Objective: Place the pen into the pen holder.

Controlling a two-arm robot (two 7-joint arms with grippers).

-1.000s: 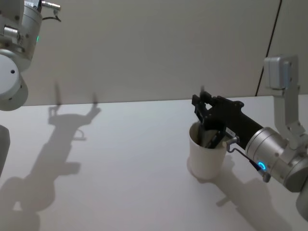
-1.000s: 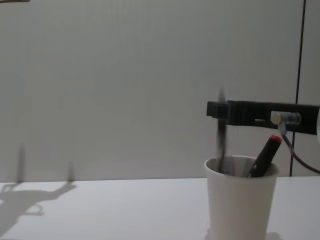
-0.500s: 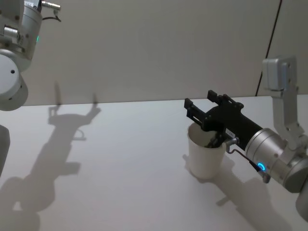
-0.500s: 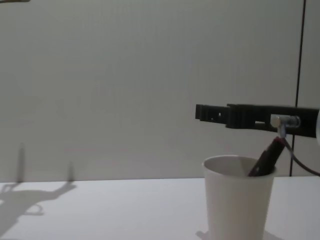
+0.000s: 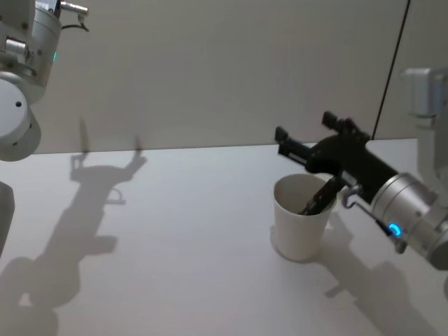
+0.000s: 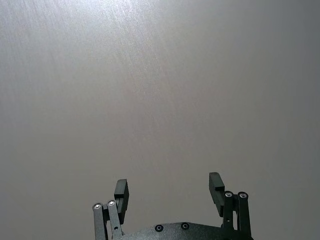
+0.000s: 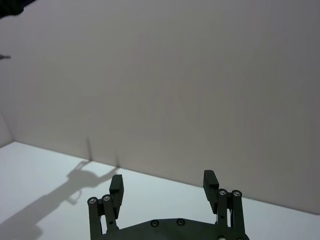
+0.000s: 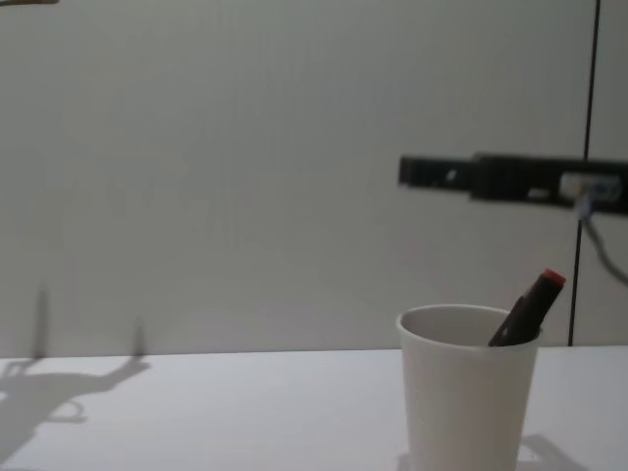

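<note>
The white pen holder (image 5: 299,222) stands on the table at the right, also seen from the side as the pen holder (image 8: 469,392). A dark pen (image 5: 318,199) leans inside it against the right rim, and the pen's red tip (image 8: 551,279) pokes above the rim. My right gripper (image 5: 304,131) hovers open above and slightly behind the holder, with nothing between its fingers (image 7: 116,186). In the chest view the right gripper (image 8: 412,173) hangs well above the rim. My left gripper (image 6: 169,189) is open and parked high at the left.
The left arm (image 5: 17,105) stays raised at the far left, casting a shadow (image 5: 84,210) on the white table (image 5: 175,245). A pale wall runs behind the table, with a dark vertical seam (image 5: 392,63) at the right.
A second ago the right gripper held a thin dark pen upright over the holder. It opened, that pen dropped inside, and the gripper has since risen and drawn back to the right.
</note>
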